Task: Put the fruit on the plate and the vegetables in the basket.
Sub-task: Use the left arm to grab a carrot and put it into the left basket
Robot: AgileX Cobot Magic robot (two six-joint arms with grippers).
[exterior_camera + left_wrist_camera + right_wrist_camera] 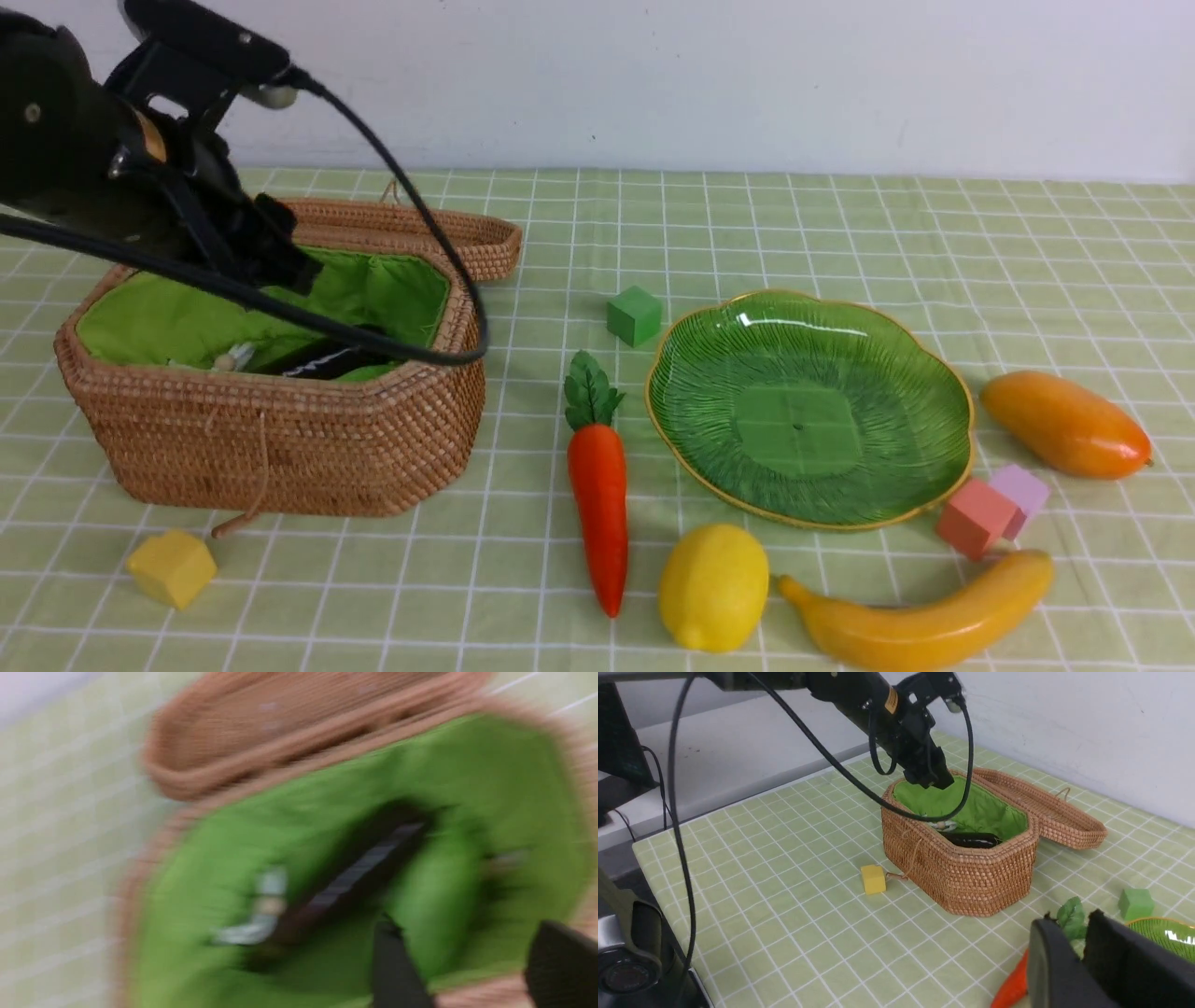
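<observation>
so the big brown woven wicker basket (280,439) with the green cloth lining sits toward the left edge of the counter (747,224), lid flopped open behind it; the dark purple glossy eggplant (322,359) lies inside. The left tool (285,261) hangs just over the lining, fingers apart, gripping nothing. The ribbed green glass plate (915,373) with the gold rim is right of centre; the orange toy carrot (597,485) with green leaves lies just left of it and the oval orange mango (1064,425) just right; the round yellow lemon (714,586) and long curved yellow banana (920,611) are near the front edge. The right tool (1085,938) is high above the table, fingers close together; can't tell if it's fully closed
</observation>
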